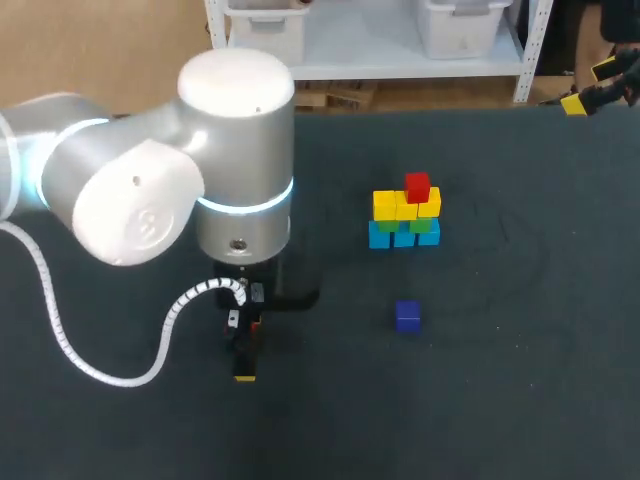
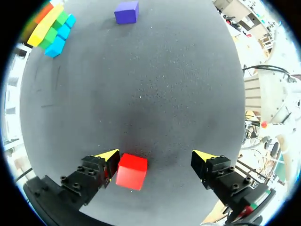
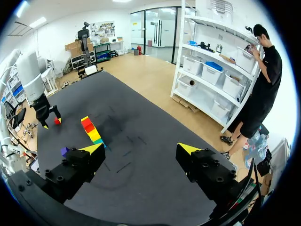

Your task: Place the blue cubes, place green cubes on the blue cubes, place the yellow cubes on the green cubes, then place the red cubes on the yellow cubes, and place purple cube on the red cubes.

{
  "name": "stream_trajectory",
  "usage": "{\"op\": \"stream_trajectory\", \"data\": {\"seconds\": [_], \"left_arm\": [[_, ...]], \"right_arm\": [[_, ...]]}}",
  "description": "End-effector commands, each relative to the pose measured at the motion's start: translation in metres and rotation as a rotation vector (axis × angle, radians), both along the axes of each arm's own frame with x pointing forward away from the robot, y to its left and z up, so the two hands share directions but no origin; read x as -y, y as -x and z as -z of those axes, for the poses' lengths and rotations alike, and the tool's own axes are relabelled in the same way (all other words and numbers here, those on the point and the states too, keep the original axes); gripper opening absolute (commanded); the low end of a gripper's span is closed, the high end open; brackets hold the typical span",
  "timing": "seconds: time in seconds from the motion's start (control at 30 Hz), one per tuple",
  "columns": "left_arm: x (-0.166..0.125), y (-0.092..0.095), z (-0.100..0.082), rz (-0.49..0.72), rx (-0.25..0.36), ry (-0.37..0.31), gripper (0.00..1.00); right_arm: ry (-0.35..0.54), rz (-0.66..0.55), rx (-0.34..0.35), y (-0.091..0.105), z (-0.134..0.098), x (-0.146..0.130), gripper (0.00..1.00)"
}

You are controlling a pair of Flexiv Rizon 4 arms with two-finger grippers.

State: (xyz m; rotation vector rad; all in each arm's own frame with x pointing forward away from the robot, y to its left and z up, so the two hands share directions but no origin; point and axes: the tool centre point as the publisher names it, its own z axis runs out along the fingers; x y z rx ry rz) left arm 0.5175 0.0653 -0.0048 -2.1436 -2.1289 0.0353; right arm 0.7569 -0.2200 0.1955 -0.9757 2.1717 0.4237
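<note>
Since another red cube (image 2: 131,172) is needed on the stack (image 1: 404,215) at its two o'clock, it is straddled on the desk (image 2: 155,94) by the left jaws, spread wide, not yet closed; the right jaws are held open, empty.

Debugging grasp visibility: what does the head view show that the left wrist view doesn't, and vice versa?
Head view only: the grey left arm and, at the table's far corner, the right tool. Left wrist view only, clearly: the loose red cube between the left tool's open fingers, next to one fingertip and apart from the other. Both: the stack of blue, green, yellow and red cubes and the lone purple cube.
</note>
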Motion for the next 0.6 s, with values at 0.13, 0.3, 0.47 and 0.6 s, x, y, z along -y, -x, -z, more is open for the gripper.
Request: {"op": "stream_trajectory", "data": {"seconds": [0.13,0.3,0.47,0.6], "left_arm": [[-0.017,0.010,-0.005,-0.001,0.055,0.038,1.00],[-0.021,0.010,-0.010,0.006,0.067,0.046,1.00],[-0.025,0.008,-0.012,0.011,0.076,0.059,1.00],[-0.025,0.006,-0.014,0.016,0.077,0.060,1.00]], "right_arm": [[-0.004,-0.004,0.000,-0.002,0.001,0.000,1.00],[-0.004,-0.004,0.000,-0.002,0.001,0.000,1.00],[-0.004,-0.004,0.000,-0.002,0.001,0.000,1.00],[-0.004,-0.004,0.000,-0.002,0.001,0.000,1.00]]}}
